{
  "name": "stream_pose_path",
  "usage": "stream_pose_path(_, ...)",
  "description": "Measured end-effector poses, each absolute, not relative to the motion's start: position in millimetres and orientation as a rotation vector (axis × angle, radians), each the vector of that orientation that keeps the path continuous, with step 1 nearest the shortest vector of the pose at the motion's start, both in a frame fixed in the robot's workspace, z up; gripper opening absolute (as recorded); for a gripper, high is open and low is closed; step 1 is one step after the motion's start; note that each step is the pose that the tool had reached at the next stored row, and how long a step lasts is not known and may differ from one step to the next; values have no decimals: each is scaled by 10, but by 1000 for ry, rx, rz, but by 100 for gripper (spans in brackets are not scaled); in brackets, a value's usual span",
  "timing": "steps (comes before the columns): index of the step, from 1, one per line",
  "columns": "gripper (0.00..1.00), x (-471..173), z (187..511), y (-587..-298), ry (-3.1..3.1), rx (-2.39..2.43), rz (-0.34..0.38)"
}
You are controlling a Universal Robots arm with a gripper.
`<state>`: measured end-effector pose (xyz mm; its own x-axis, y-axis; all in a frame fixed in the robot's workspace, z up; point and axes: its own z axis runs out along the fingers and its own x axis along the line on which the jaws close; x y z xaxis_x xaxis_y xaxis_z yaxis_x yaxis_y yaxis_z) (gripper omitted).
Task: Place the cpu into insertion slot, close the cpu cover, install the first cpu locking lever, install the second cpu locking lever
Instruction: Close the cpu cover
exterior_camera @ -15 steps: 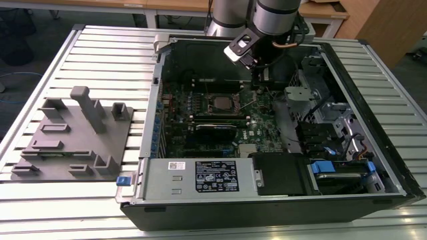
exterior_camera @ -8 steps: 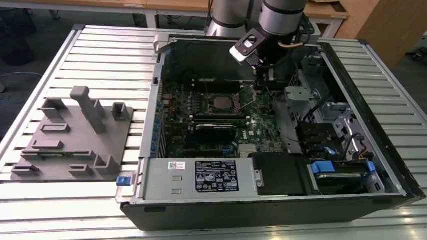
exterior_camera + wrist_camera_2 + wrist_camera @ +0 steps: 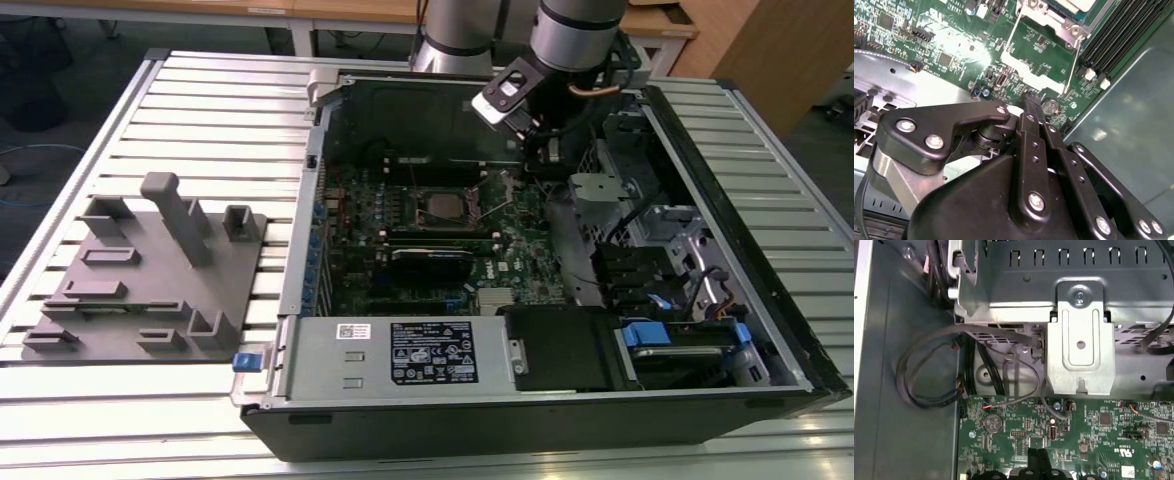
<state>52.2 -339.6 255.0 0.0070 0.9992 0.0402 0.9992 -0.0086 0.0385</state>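
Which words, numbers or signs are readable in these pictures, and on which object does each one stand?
Black label on the grey power supply box: white print, too small to read.
White sticker beside it: too small to read.
White markings on the green circuit board, in the first wrist view: too small to read reliably.
Only DELL can be quoted, on the green circuit board in the exterior view.

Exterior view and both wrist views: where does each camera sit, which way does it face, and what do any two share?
Exterior view: off the arm, high up, looking down into the open computer case on the slatted table; the arm and gripper show.
Second wrist view: on the wrist, looking along the gripper's black linkage onto the motherboard.
First wrist view: on the wrist, facing the motherboard's edge and a metal bracket; the shut fingertips show.
Shared: both wrist views show the coin battery.
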Motion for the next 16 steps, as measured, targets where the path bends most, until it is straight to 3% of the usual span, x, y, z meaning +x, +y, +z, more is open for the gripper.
stream_pose_path(16, 11, 548, 2392, -3396, -2211, -2229, -87)
